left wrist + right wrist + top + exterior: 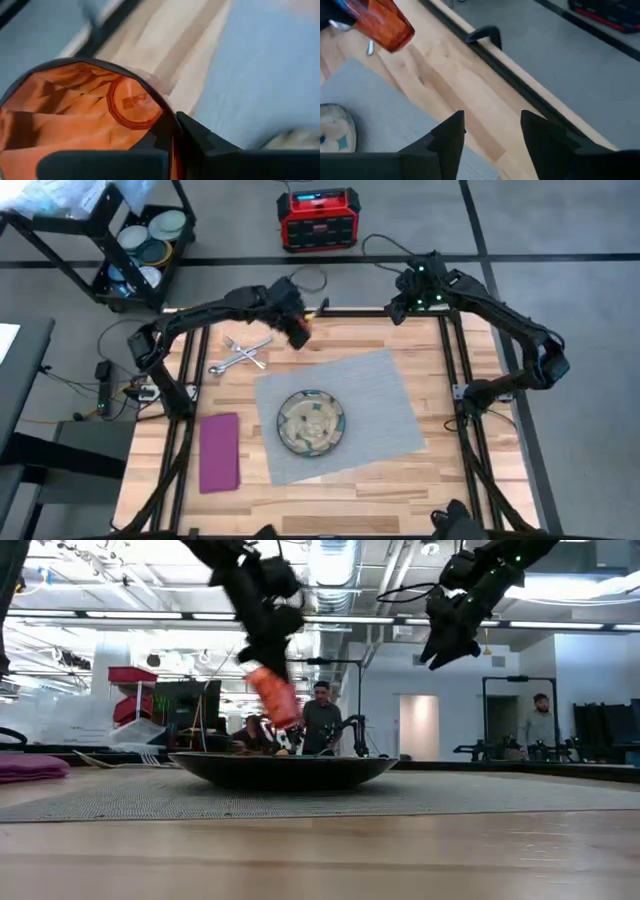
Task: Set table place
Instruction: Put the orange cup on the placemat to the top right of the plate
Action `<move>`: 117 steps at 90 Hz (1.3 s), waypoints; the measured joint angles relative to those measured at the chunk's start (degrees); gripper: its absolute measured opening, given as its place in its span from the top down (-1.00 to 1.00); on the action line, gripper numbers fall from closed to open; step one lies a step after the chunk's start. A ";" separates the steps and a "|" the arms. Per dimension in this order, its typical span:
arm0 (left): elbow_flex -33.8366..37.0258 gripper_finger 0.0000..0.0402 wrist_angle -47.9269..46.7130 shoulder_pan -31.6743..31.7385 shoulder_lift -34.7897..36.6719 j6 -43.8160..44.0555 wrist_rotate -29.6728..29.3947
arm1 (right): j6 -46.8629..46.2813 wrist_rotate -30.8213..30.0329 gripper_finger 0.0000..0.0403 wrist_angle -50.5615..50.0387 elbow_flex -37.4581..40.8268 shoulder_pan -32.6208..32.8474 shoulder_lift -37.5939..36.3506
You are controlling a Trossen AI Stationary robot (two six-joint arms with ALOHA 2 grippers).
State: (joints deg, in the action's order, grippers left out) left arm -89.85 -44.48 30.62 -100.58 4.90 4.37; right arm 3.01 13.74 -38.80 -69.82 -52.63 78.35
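High view: we see wooden table w/ grey mat, plate on it, napkin on the left side, cutlery near the far-left corner. Left gripper is clamped on orange cup above the mat's far edge. Low view: cup airborne, tilted. Right wrist view: right gripper fingers apart, empty, over the far edge.

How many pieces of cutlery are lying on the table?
3, in one crossed pile on the bare wood beside the mat's far left corner. They overlap and are small, so another could be hidden.
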 joint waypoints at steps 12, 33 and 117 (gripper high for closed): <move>-14.20 1.00 -3.01 -2.70 -10.78 -5.04 2.05 | -0.04 -0.04 0.15 -3.03 0.00 -2.80 0.66; -45.39 1.00 -18.29 -7.48 -33.65 -16.88 4.63 | -2.33 0.40 0.14 -6.62 0.00 -6.30 0.25; -38.02 0.55 -24.97 -14.48 -33.52 -24.74 8.35 | -11.61 4.15 -0.08 -4.38 0.76 7.60 0.85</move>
State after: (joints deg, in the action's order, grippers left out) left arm -127.87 -69.45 16.14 -134.09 -19.84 12.72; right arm -8.61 17.89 -43.18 -69.06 -45.03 79.20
